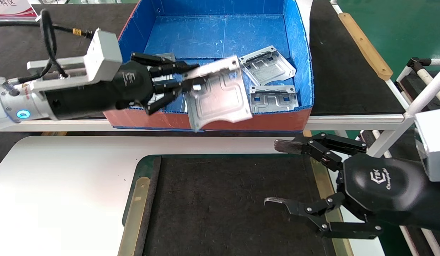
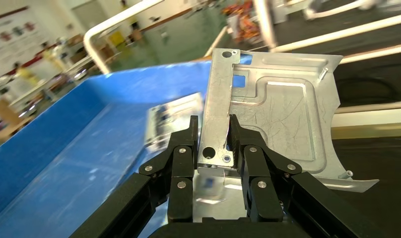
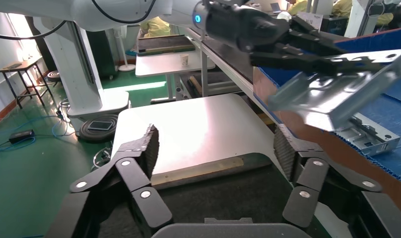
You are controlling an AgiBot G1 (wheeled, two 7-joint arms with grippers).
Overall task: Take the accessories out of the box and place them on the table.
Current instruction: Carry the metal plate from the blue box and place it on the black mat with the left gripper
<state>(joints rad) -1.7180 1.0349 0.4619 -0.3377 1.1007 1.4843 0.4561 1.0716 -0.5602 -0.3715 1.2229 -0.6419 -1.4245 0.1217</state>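
Left end effector [image 1: 181, 85] clamped on a plate's [image 1: 220, 97] flange, plate lifted over the box [image 1: 213, 122] front wall; clear the wall, then lower flat onto the counter [image 1: 74, 167]; right end effector [image 1: 277, 174] wide, idle above the mat [image 1: 227, 202].

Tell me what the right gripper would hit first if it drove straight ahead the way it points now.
Probably nothing soon. The open right gripper points leftward low across the table's dark mat, which looks bare ahead of it. The plate held by the left gripper seems higher, though depth is unclear.
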